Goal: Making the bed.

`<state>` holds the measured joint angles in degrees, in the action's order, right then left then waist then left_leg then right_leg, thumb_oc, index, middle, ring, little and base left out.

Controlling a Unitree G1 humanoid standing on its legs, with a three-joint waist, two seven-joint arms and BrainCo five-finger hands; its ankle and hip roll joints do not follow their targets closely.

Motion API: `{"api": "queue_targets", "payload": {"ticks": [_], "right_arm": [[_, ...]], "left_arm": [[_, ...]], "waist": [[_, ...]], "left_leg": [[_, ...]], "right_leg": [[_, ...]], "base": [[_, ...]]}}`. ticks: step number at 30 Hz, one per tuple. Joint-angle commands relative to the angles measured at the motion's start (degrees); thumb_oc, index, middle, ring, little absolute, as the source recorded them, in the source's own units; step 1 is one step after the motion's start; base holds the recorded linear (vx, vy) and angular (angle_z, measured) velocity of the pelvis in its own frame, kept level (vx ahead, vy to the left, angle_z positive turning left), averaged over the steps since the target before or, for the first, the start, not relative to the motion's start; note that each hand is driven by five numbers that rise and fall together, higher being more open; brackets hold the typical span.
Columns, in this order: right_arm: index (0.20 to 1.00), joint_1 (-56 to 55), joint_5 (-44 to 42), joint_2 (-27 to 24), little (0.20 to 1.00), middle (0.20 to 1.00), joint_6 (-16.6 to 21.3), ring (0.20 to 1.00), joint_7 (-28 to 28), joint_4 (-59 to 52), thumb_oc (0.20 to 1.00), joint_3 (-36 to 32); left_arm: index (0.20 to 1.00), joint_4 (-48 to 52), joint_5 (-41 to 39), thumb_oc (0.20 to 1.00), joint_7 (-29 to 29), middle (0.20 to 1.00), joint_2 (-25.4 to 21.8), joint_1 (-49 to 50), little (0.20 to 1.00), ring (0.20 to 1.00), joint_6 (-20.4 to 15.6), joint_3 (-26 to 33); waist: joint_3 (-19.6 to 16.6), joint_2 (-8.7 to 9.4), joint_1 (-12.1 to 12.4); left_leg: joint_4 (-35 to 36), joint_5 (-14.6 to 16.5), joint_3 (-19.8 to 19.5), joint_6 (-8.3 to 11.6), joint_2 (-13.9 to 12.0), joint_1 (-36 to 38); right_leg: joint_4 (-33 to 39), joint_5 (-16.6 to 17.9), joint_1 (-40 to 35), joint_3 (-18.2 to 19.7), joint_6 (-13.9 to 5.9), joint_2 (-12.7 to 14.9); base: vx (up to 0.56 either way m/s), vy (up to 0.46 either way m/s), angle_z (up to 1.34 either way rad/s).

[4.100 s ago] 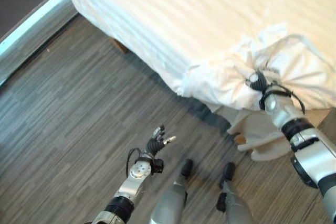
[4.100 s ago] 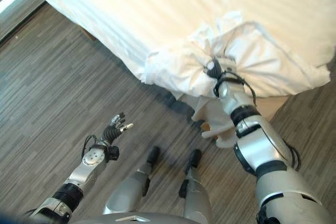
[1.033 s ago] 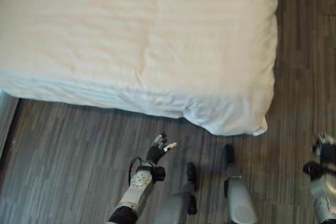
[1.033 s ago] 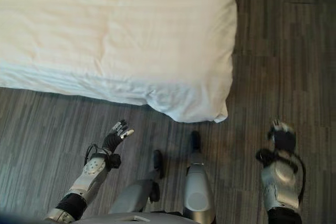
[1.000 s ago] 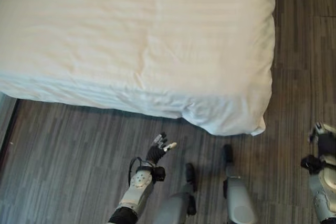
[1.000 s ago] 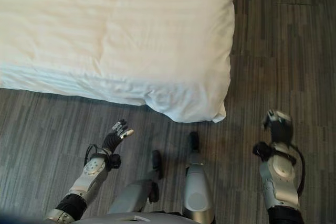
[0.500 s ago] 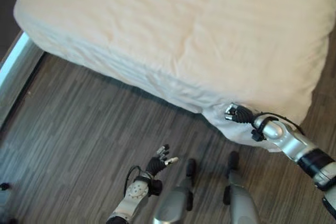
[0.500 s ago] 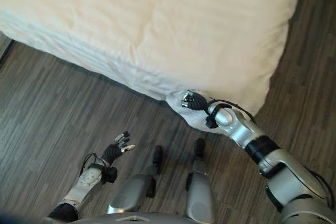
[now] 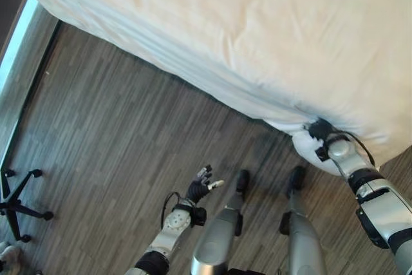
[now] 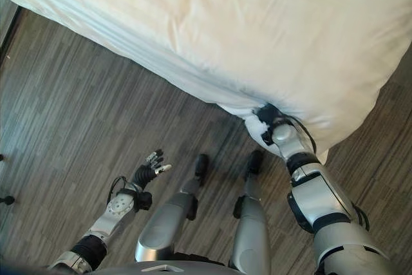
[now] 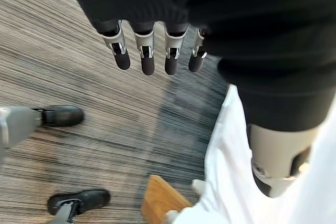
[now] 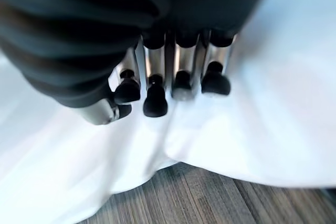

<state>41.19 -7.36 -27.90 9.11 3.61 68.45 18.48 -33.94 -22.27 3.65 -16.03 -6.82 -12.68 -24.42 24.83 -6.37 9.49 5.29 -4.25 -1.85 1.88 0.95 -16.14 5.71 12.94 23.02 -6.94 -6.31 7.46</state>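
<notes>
The floor (image 9: 116, 146) was grey wood-look plank, laid in narrow strips and filling the lower half of the frame. Along the far left ran a pale baseboard strip (image 9: 16, 43), perhaps the foot of a wall. At lower left stood a black chair base (image 9: 18, 201).

bed (image 9: 257, 24): 1 | duvet (image 10: 193, 24): 1 | chair base (image 9: 16, 201): 1

Bed (image 9: 257, 24) cut off above.
</notes>
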Motion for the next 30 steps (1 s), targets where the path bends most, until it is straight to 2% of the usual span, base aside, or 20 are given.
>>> {"api": "queue_targets", "payload": {"ticks": [1,4,11,16,17,18,20,23,25,26,27,28,30], "right_arm": [[0.2,-3.56,-10.58,-5.36,0.2,0.2,-1.74,0.2,4.59,4.22,0.2,-5.92],[0.2,-13.14,-18.99,-3.63,0.2,0.2,-0.94,0.2,5.12,5.88,0.2,-15.93],[0.2,-30.79,-20.94,2.44,0.2,0.2,-2.26,0.2,2.26,8.76,0.2,-22.62],[0.2,-36.74,-25.62,4.01,0.2,0.2,-0.28,0.2,3.14,3.17,0.2,-28.32],[0.2,-38.3,-27.23,4.55,0.2,0.2,1.19,0.2,4.25,-0.3,0.2,-30.72],[0.2,-40.38,-29.35,4.98,0.2,0.2,4.31,0.2,7.48,-8.61,0.2,-34.6],[0.2,-41.82,-29.74,5.77,0.2,0.2,6.69,0.2,9.04,-17.18,0.2,-36.11],[0.2,-44.46,-24.3,6.62,0.2,0.2,7.54,0.2,10.16,-33.89,0.2,-35.56],[0.2,-46.39,-17.53,6.61,0.2,0.2,7.82,0.2,7.89,-47.8,0.2,-32.6],[0.2,-46.75,-17.02,7.2,0.2,0.2,7.88,0.2,7.48,-49.56,0.2,-31.82],[0.514,-47.79,-15.51,8.17,0.514,0.514,7.78,0.514,4.69,-56.03,0.514,-28.94],[1.0,-47.79,-15.17,8.52,1.0,1.0,7.73,1.0,3.54,-57.84,1.0,-27.19],[1.0,-48.1,-17.31,10.72,1.0,1.0,7.2,1.0,1.33,-59.38,1.0,-23.86]], "left_arm": [[1.0,3.03,-0.52,1.0,-0.14,1.0,-1.75,0.21,1.0,1.0,-0.88,1.92],[1.0,3.0,0.16,1.0,-0.08,1.0,-1.76,0.65,1.0,1.0,-0.46,3.75],[1.0,3.11,0.71,1.0,-0.5,1.0,-1.38,2.14,1.0,1.0,0.08,6.98],[1.0,2.51,0.88,1.0,-0.72,1.0,-1.37,3.0,1.0,1.0,0.51,8.85],[1.0,2.32,0.8,1.0,-0.56,1.0,-1.4,3.28,1.0,1.0,0.55,9.72],[1.0,1.29,1.01,1.0,-0.11,1.0,-1.2,3.6,1.0,1.0,0.74,10.79],[1.0,1.13,0.9,1.0,0.46,1.0,-1.1,4.68,1.0,1.0,0.55,12.08],[1.0,1.41,1.1,1.0,1.1,1.0,-1.11,6.28,1.0,1.0,0.9,14.22],[1.0,2.63,1.48,1.0,0.85,1.0,-1.04,8.33,1.0,1.0,0.76,16.59],[1.0,3.58,1.42,1.0,0.7,1.0,-1.06,9.2,1.0,1.0,0.68,17.2],[1.0,5.95,1.41,1.0,0.75,1.0,-1.08,10.34,1.0,1.0,0.42,18.63],[1.0,7.3,1.19,1.0,1.0,1.0,-1.06,10.71,1.0,1.0,0.18,19.34],[1.0,9.07,0.88,1.0,1.4,1.0,-0.85,11.27,1.0,1.0,0.0,20.07]], "waist": [[-0.03,2.1,-1.61],[0.16,2.7,-3.15],[-0.8,4.8,-7.34],[-2.4,5.78,-9.3],[-3.07,6.09,-9.93],[-4.59,6.48,-10.83],[-6.65,6.89,-11.4],[-9.75,7.61,-11.96],[-13.24,8.15,-11.69],[-14.21,8.31,-11.53],[-16.18,8.56,-11.09],[-17.0,8.66,-10.79],[-18.41,8.77,-10.39]], "left_leg": [[-0.29,-2.91,-0.69,0.94,1.08,-3.95],[-0.29,-2.34,-0.06,0.83,0.77,-3.94],[-0.29,-1.65,0.73,0.64,0.61,-2.27],[-0.29,-0.82,1.23,0.53,0.38,-0.01],[-0.29,-0.52,1.37,0.43,0.37,0.74],[-0.29,0.19,1.23,0.32,0.33,2.57],[-0.29,0.42,1.18,0.03,0.2,4.31],[-0.29,1.11,1.42,-0.36,-0.07,8.12],[-0.29,1.77,1.59,-0.67,-0.44,11.43],[-0.29,2.0,1.61,-0.75,-0.45,12.42],[-0.29,2.42,1.72,-0.85,-0.59,14.01],[-0.29,2.62,1.75,-0.92,-0.62,14.71],[-0.29,2.8,1.7,-1.07,-0.62,15.71]], "right_leg": [[-0.71,-4.07,-5.44,1.76,-1.25,0.0],[-0.71,-4.32,-5.0,2.33,-1.41,-0.29],[-0.71,-4.76,-5.92,2.89,-1.1,-0.58],[-0.71,-5.23,-7.62,3.34,-1.01,-0.76],[-0.71,-5.44,-8.33,3.58,-0.98,-0.88],[-0.87,-6.13,-9.98,3.98,-0.86,-1.19],[-1.15,-6.53,-11.59,4.22,-0.69,-1.29],[-2.02,-7.5,-14.98,4.89,-0.48,-1.52],[-2.69,-8.36,-17.79,5.29,-0.4,-1.88],[-2.61,-8.52,-18.7,5.3,-0.39,-1.94],[-2.59,-8.8,-20.15,5.35,-0.36,-2.09],[-2.61,-8.99,-20.81,5.32,-0.38,-2.1],[-2.67,-9.19,-21.91,5.07,-0.39,-2.03]], "base": [[0.0,0.0,0.0],[0.02,0.008,-0.03],[0.03,0.012,-0.11],[0.04,0.014,-0.22],[0.07,-0.006,-0.25],[0.11,-0.015,-0.22],[0.09,-0.005,0.0],[0.08,0.01,-0.02],[0.07,0.01,0.01],[0.06,0.014,-0.03],[0.0,0.0,0.0],[0.02,0.018,-0.04],[0.0,0.006,0.02]]}}
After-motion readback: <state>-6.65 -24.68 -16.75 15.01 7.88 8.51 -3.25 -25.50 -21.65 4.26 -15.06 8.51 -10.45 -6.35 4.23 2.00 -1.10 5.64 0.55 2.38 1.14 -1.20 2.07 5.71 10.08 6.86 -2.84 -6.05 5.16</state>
